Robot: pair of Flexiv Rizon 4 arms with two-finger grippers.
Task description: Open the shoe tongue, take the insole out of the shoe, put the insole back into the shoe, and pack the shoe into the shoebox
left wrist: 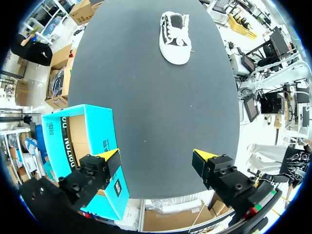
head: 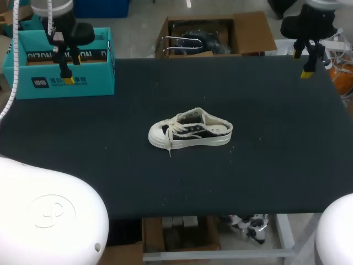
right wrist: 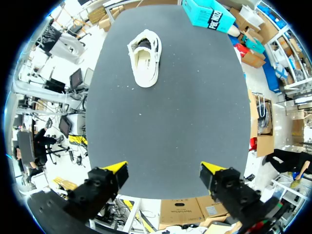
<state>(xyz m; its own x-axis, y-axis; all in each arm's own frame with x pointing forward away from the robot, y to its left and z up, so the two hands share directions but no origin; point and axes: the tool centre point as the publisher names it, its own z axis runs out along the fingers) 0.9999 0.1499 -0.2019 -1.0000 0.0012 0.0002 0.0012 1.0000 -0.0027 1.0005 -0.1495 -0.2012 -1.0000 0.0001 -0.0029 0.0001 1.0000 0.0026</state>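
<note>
Head view: the shoe (head: 190,130) sits sole-down in the middle of the dark worktop (head: 265,165), well apart from both arms. My left jaws hang over the teal shoebox (head: 60,66) at the far corner, and my right jaws hang over the opposite far corner. Neither pair holds anything.

Left wrist view: the jaws stand wide apart and empty. The shoe (left wrist: 175,36) is well ahead of them, roughly on their centre line. The shoebox (left wrist: 83,146) lies just beside and partly under one finger (left wrist: 109,158), its top open.

Right wrist view: these jaws are also spread wide with nothing between them. The shoe (right wrist: 145,63) is well ahead of them, and the shoebox (right wrist: 209,14) is farther off still.

I judge the shoe light, its canvas upper and loose laces soft, its rubber sole stiffer. I would steady it by the sole rim at the heel and pinch the tongue's free edge. The insole is probably thin and bendy, so it should be lifted from its heel end.
</note>
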